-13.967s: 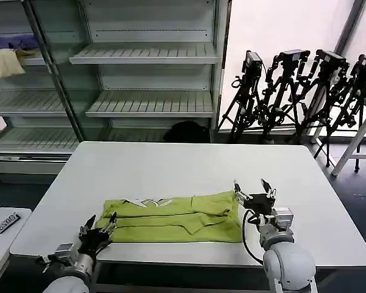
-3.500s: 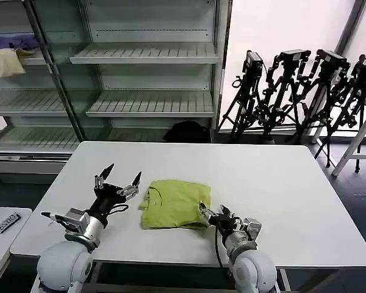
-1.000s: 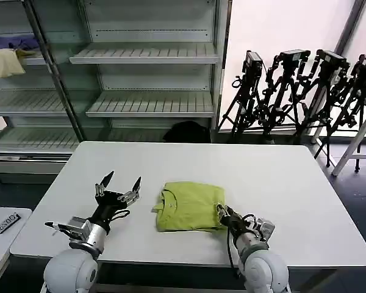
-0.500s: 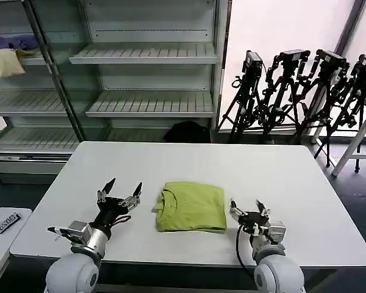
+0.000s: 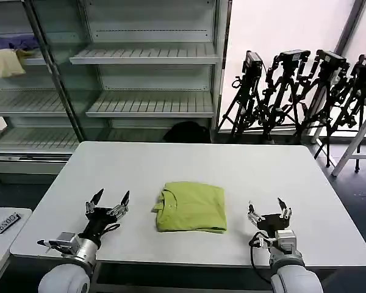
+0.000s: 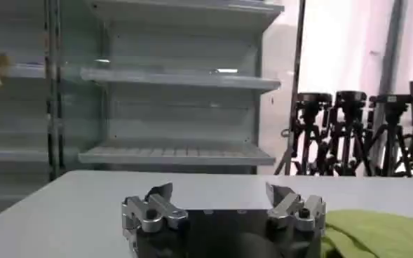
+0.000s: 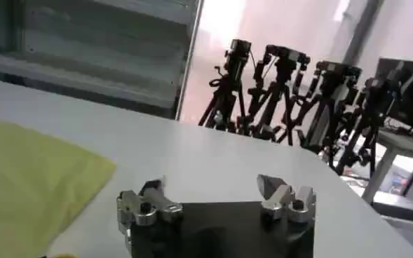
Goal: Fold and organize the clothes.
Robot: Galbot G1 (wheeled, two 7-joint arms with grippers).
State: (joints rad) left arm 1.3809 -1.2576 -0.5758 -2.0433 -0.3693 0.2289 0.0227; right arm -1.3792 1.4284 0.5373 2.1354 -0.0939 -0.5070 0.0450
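Note:
The lime yellow-green T-shirt (image 5: pixel 191 206) lies folded into a compact square on the white table (image 5: pixel 189 162), near the front middle. My left gripper (image 5: pixel 108 201) stands open to the shirt's left, apart from it, holding nothing. My right gripper (image 5: pixel 268 208) stands open to the shirt's right, also apart and holding nothing. In the left wrist view the open left gripper (image 6: pixel 220 193) has an edge of the T-shirt (image 6: pixel 378 233) beside it. In the right wrist view the open right gripper (image 7: pixel 210 186) has the T-shirt (image 7: pixel 31 182) off to one side.
Grey shelving (image 5: pixel 146 58) stands behind the table, with a pale yellow cloth (image 5: pixel 5 61) and a purple cloth (image 5: pixel 12 41) on an upper shelf at far left. Black tripods (image 5: pixel 299 91) stand at back right. A small side table (image 5: pixel 3 226) sits at lower left.
My right gripper has drawn back to the right. My left gripper has pulled back toward the table's front edge. The folded shirt stays put.

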